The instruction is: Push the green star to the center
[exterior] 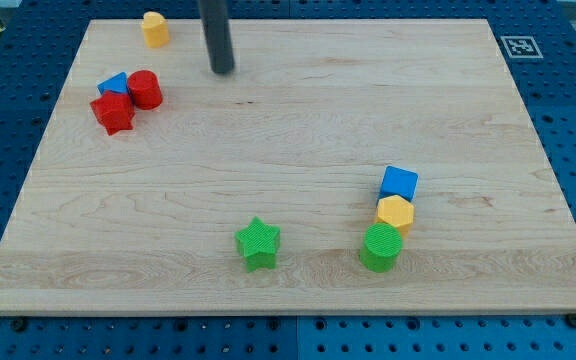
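Observation:
The green star (258, 243) lies on the wooden board (288, 130) near the view's bottom, a little left of the middle. My tip (223, 70) is at the end of the dark rod near the view's top, left of centre. It stands far above the star in the view and touches no block.
A red star (113, 112), a blue block (115, 84) and a red cylinder (145, 89) cluster at the upper left. A yellow block (155, 28) sits at the top edge. A blue cube (399, 183), a yellow hexagon (395, 213) and a green cylinder (381, 247) stand at the lower right.

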{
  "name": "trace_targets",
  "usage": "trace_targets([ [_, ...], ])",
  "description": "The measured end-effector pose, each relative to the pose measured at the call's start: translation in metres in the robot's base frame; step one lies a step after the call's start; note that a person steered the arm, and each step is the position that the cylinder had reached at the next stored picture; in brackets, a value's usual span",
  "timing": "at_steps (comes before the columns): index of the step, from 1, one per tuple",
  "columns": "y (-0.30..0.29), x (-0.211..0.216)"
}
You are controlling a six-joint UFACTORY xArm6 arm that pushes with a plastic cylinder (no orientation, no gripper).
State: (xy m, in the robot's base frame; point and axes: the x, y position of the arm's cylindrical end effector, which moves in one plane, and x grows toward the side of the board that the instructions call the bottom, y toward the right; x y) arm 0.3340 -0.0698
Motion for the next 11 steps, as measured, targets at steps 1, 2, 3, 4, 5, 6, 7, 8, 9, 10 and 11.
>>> trace_targets([
  [1,0.015,0.092],
  [2,0.014,0.121],
  [3,0.014,0.121],
  [4,-0.029,0.132],
  [5,-0.071,0.185],
  [6,-0.073,0.257],
  [7,-0.045,0.284],
  [8,-0.024,0.277],
  [9,-0.019,0.274],
  [10,0.004,0.26],
  [11,0.032,0.242],
])
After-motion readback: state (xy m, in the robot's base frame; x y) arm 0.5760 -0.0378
